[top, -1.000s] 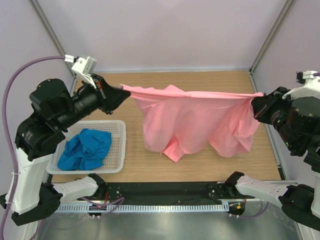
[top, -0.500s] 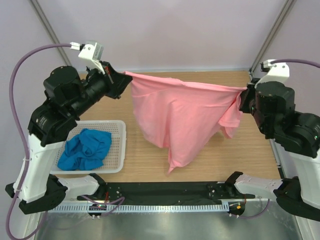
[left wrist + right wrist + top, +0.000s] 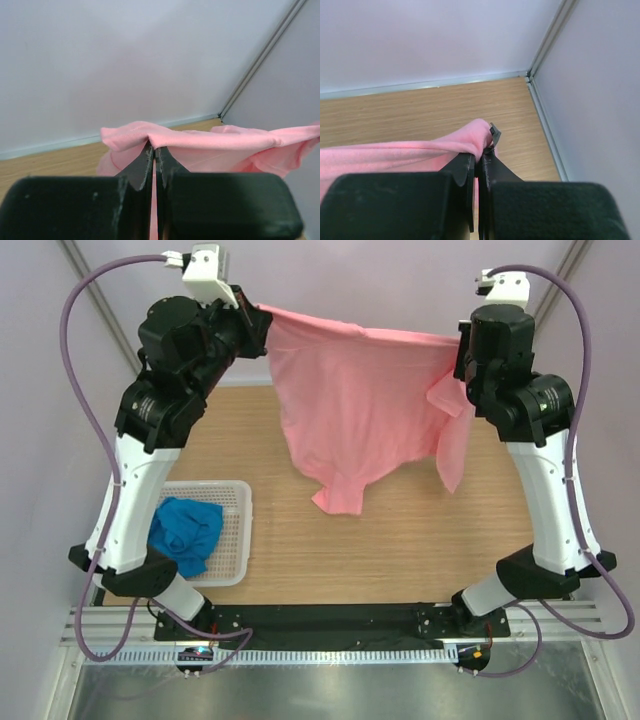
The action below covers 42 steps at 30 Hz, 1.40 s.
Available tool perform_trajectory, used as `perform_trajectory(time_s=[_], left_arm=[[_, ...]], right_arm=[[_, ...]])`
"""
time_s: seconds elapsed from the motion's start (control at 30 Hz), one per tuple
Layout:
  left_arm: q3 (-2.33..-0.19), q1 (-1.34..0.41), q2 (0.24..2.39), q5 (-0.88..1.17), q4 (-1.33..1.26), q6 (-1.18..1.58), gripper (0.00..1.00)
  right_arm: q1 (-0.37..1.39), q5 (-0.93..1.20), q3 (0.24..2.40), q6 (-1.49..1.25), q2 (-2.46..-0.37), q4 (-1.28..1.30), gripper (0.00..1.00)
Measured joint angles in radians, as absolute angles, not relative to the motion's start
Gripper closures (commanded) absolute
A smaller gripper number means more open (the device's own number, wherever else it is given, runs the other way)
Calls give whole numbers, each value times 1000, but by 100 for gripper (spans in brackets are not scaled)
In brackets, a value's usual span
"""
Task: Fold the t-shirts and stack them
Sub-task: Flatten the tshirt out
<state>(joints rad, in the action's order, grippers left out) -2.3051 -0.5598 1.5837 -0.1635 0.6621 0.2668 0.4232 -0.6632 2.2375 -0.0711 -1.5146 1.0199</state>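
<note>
Seen from above, the salmon pink t-shirt (image 3: pixel 355 405) hangs up in the air, high over the wooden table (image 3: pixel 400 550). The left gripper (image 3: pixel 258 318) pinches one top corner and the right gripper (image 3: pixel 460 342) pinches the other. The top edge runs across between them like washing on a line. The rest of the shirt hangs down loose, with a sleeve flopping on the right side and a pointy bit at the bottom. I cannot tell from this view if the bottom touches the table.

Only the top view shows the bright blue t-shirt (image 3: pixel 188 532) — it lies crumpled in the white plastic basket (image 3: pixel 243 540) at the left of the table, well apart from the pink one.

The wrist views show the two pinches up close. On the left, the black jaws are squeezed together with just a thin strip of pink cloth between them, and the shirt bunches in folds past the tips. On the right, the jaws are squeezed tight too — pink cloth wraps over their tips, and the edge stretches away to the left.
</note>
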Motion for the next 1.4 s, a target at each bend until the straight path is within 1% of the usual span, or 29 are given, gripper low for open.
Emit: perform_trajectory(time_s=[0.07, 0.17, 0.3, 0.37, 0.5, 0.57, 0.63, 0.7, 0.8, 0.83, 0.87, 0.93, 0.97, 1.03, 1.07, 1.1, 1.17, 1.2, 1.23, 1.3, 1.4], left_arm=[[-2301, -558, 1564, -155, 661, 271, 100], [-2149, -557, 1444, -137, 632, 278, 100], [-1800, -558, 1187, -88, 617, 317, 100], [-1572, -559, 1052, -42, 575, 368, 100], [-1157, -598, 855, -3, 569, 492, 100], [-976, -658, 805, -15, 579, 559, 100], [-855, -739, 805, -41, 602, 612, 100], [-791, -811, 816, -56, 624, 652, 100], [-775, -908, 853, -73, 633, 694, 99], [-780, -935, 877, -80, 627, 704, 97], [-780, -954, 900, -83, 619, 709, 88], [-780, -984, 940, -86, 617, 720, 81], [-780, -994, 958, -87, 617, 724, 72], [-780, -1008, 984, -84, 618, 723, 59], [-780, -1010, 989, -83, 619, 723, 39], [-780, -1011, 990, -81, 621, 720, 35], [-786, -1012, 988, -79, 632, 720, 28], [-791, -1012, 986, -79, 639, 717, 26], [-800, -1013, 981, -81, 652, 712, 23], [-823, -1013, 971, -94, 674, 701, 23], [-902, -1013, 984, -136, 725, 689, 24]], right_arm=[[424, -644, 2246, -60, -1510, 1018, 99], [425, -581, 2139, -60, -1423, 998, 99], [430, -474, 1823, -110, -1221, 1001, 99], [430, -409, 1663, -150, -1144, 1019, 99], [430, -265, 1351, -245, -1058, 1065, 99], [429, -197, 1217, -295, -1064, 1101, 99], [428, -131, 1089, -344, -1078, 1122, 99], [427, -64, 990, -386, -1078, 1135, 99], [425, 26, 897, -434, -1076, 1139, 97], [425, 55, 875, -447, -1078, 1138, 95], [425, 83, 856, -457, -1084, 1133, 92], [425, 134, 823, -473, -1097, 1119, 83], [425, 152, 809, -479, -1103, 1116, 72], [425, 184, 789, -494, -1106, 1114, 63], [425, 191, 788, -496, -1103, 1119, 52], [425, 197, 789, -502, -1100, 1122, 46], [425, 197, 798, -511, -1086, 1134, 36], [424, 196, 807, -511, -1080, 1143, 28], [424, 186, 822, -517, -1073, 1153, 24], [420, 159, 859, -525, -1064, 1167, 22], [397, 97, 908, -536, -1065, 1168, 22]])
